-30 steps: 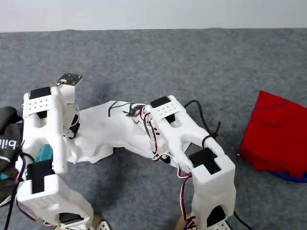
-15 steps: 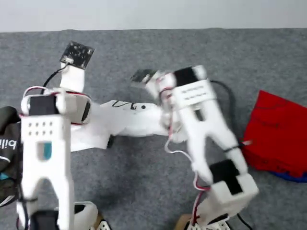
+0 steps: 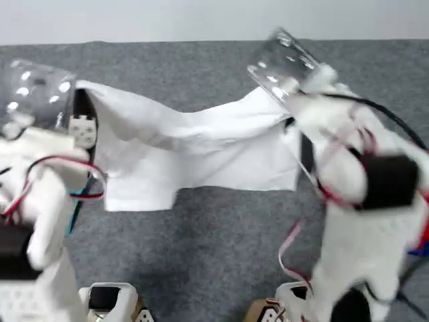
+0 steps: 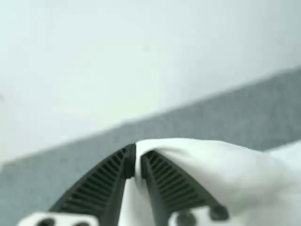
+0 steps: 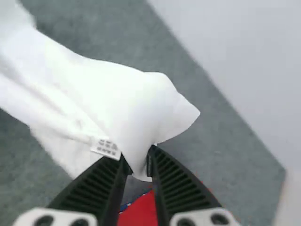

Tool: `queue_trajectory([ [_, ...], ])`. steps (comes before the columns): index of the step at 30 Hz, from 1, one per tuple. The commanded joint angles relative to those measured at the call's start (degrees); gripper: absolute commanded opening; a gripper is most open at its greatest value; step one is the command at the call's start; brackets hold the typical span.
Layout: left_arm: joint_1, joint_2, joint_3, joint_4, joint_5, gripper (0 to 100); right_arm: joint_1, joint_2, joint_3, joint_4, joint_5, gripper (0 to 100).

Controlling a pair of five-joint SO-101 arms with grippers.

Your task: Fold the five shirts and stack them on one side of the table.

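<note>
- Nearest the arm bases is bare grey worktop [image 3: 221, 255].
- By the right arm, at the worktop's right edge, a sliver of red cloth [image 5: 141, 212] lies on a strip of blue cloth [image 5: 124, 205]. In the right wrist view both show in the gap between the two dark ribbed fingers, on the worktop under them.
- The white shirt [image 3: 194, 147] is stretched wide between the two arms over the middle of the worktop. Its loose hem is on the side toward the arm bases. I cannot tell whether that hem touches the worktop.
- The left end effector [image 4: 135, 150] is pressed together on the left end of the shirt's far edge, with white fabric pinched between its fingertips and spilling away to one side.
- The right end effector [image 5: 136, 157] pinches the right end of the shirt's far edge. A fold of fabric is caught between its fingertips, and a small sewn label [image 5: 106, 147] sits just beside the grip.
- Between the two grips, the held edge of the shirt sags slightly.
- Farthest off, the worktop ends at a pale wall [image 3: 201, 20].
</note>
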Motion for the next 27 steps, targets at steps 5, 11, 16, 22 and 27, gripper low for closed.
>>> queue_trajectory([
  [5, 0.26, -6.51, -9.54, -1.14, -3.96, 0, 3.21, -15.08, -2.46, 2.33, 3.34, 1.0],
  [11, 0.18, -13.36, -13.14, -1.05, -7.38, 0, 11.65, -23.96, -0.79, 2.42, 8.0, 1.0],
  [16, -1.14, -18.73, -13.93, -1.14, -19.08, 0, 13.58, -32.84, 4.31, 2.42, 12.22, 1.0],
  [22, -5.36, -20.48, -13.32, -0.88, -19.69, 0, 13.67, -40.57, 15.82, 2.42, 15.56, 1.0],
  [27, -5.36, -20.4, -0.4, -0.62, -19.96, 0, 13.41, -41.89, 31.3, 2.24, 18.81, 1.0],
])
